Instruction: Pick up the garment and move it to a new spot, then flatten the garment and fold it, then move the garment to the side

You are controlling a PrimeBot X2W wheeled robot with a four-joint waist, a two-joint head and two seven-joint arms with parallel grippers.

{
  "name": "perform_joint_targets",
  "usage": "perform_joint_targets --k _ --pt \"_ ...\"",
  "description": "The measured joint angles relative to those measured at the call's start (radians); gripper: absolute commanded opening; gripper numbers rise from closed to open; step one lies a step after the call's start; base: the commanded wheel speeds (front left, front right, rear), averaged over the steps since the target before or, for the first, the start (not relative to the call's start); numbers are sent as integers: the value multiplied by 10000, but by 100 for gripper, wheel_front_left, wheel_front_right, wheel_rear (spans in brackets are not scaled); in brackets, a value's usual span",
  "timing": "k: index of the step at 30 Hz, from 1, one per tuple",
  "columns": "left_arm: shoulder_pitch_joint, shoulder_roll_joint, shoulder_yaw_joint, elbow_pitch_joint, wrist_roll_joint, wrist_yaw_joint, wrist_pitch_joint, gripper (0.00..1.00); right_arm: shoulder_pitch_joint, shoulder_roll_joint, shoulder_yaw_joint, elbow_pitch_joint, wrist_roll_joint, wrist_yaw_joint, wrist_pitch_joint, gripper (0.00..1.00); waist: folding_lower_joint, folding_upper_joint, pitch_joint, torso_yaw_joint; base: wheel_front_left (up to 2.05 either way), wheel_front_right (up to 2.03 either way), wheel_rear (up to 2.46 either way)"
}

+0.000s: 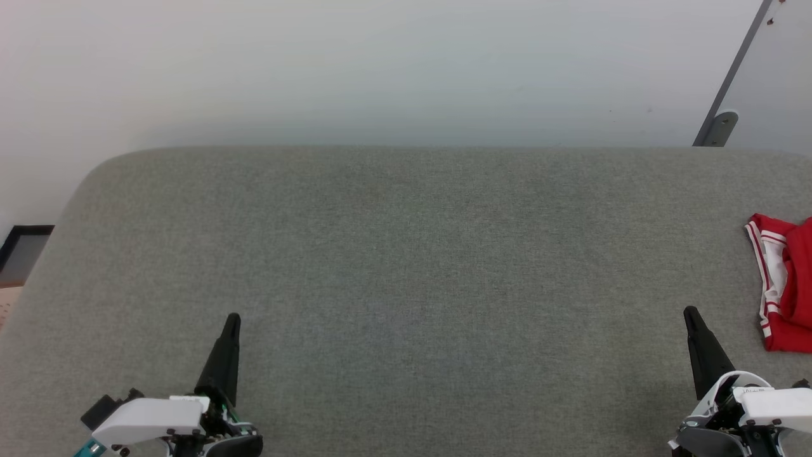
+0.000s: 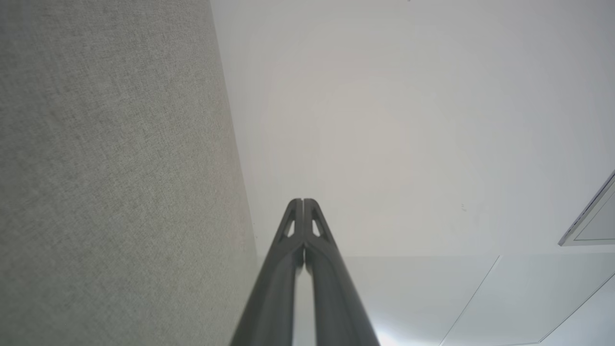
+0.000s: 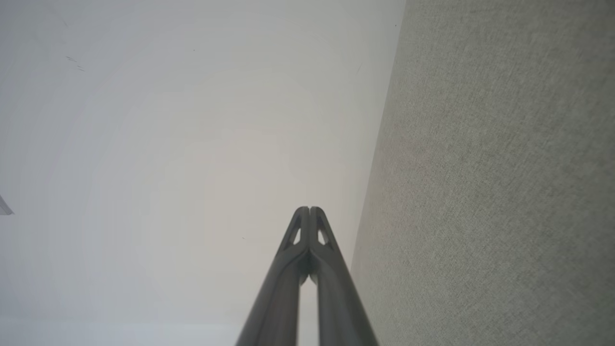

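Two grippers stand at the near edge of the grey padded top (image 1: pixel 406 254) in my head view. The left gripper (image 1: pixel 232 319) rises toward the near-left corner and the right gripper (image 1: pixel 691 313) toward the near-right; each shows as one dark spike, fingers pressed together, tip aimed at the far edge. The garment (image 1: pixel 790 285) lies on the top at its right edge, just beyond and to the right of the right gripper and apart from it. I see red cloth with a white part and red-white striped trim; it looks bunched rather than spread, but the frame cuts it off, so I cannot say how it is laid. Behind the far edge stands a pale wall (image 1: pixel 380 63); a slanted grey strut (image 1: pixel 729 89) crosses the upper right, and a dark-framed panel (image 1: pixel 22 251) sits past the left edge.

In my left wrist view, the left gripper (image 2: pixel 303 202) is closed, fingertips meeting, with only a thin slit between the fingers lower down; the padded top (image 2: pixel 96 168) takes the left side and the pale wall (image 2: pixel 408 120) the rest.

In my right wrist view, the right gripper (image 3: pixel 309 210) is closed the same way, tip against tip; the padded top (image 3: pixel 504 192) runs down the right side, the wall (image 3: pixel 168 144) to the left.
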Motion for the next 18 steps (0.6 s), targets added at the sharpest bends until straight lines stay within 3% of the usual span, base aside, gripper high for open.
perform_joint_targets --k 18 --pt "-1 0 -2 0 0 0 0 0 0 0 2 0 0 0 0 0 0 0 0 0 0 0 0"
